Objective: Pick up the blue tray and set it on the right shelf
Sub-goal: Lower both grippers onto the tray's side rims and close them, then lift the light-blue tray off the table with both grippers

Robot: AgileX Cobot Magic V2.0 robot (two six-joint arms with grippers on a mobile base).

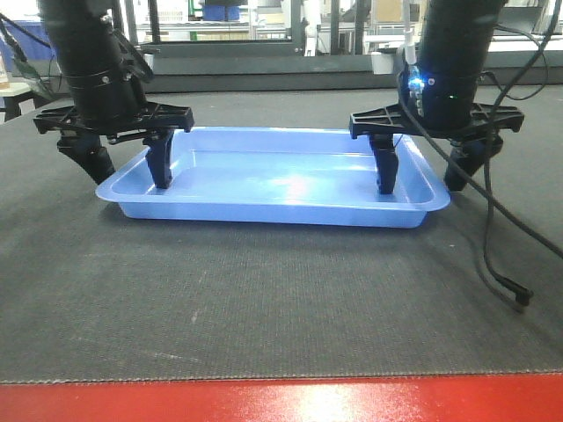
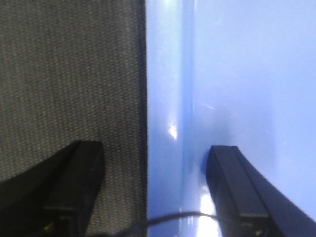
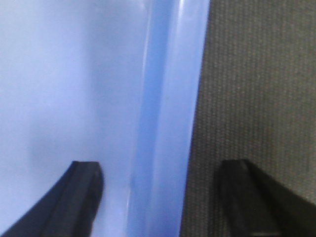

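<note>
**Jaws Spread Astride Both End Rims of the Tray**

Both pairs of jaws are seen released, with nothing clamped yet. Nearest, a red table edge (image 1: 281,400) is seen, and beyond it a black mat (image 1: 264,299). On the mat the blue tray (image 1: 281,189) is laid flat, at the middle of the scene. A loose cable (image 1: 497,264) is trailed over the mat at the near right.

At the tray's left end the left gripper (image 1: 127,176) is set with one finger inside the tray and one outside over the mat, so that the left rim (image 2: 163,98) is bracketed. The right gripper (image 1: 422,182) is placed likewise at the right end.

The tray is judged light, thin and fairly stiff, though some flex can be expected if it is lifted unevenly. Its glossy plastic is likely slippery. The sloped wall under the flared rim should therefore be pinched firmly at both ends, and both ends raised together.

Farther off, racks (image 1: 264,26) are made out, but the right shelf cannot be picked out with certainty.
</note>
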